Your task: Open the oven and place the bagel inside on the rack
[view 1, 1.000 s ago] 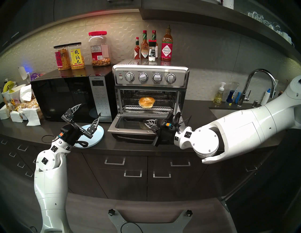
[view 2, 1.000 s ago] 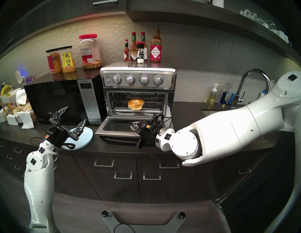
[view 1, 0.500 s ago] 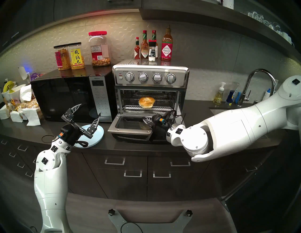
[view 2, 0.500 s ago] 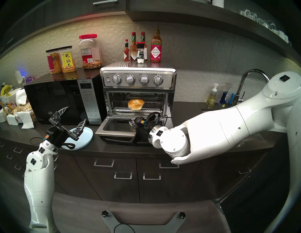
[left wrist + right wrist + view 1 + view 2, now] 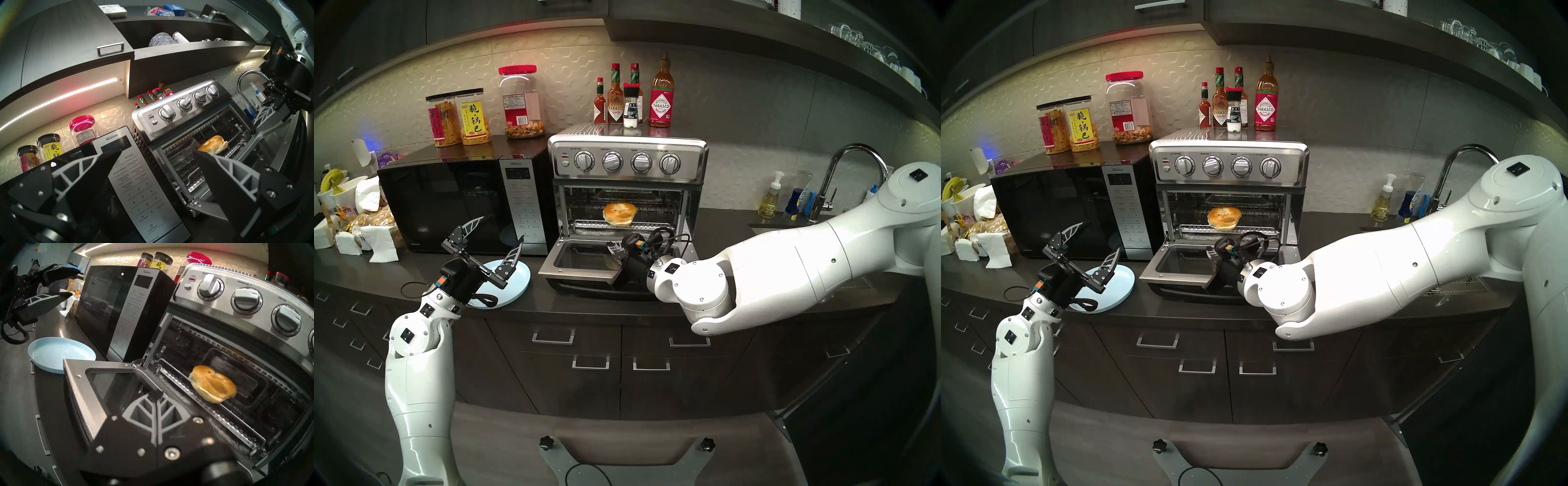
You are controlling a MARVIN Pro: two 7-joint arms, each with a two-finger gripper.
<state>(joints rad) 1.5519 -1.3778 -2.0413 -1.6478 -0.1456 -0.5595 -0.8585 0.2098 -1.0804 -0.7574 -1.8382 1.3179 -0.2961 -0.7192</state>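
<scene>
The right gripper (image 5: 614, 247), its two fingers pressed together on nothing, has slid leftward over the oven's lowered door (image 5: 582, 268) since a second ago, its arm swinging in behind it. The bagel (image 5: 619, 213) lies unmoved on the rack (image 5: 653, 214) inside the oven (image 5: 629, 159). The left gripper (image 5: 493, 237) stays spread wide above the pale blue plate (image 5: 521, 285), beside the microwave (image 5: 463, 203).
</scene>
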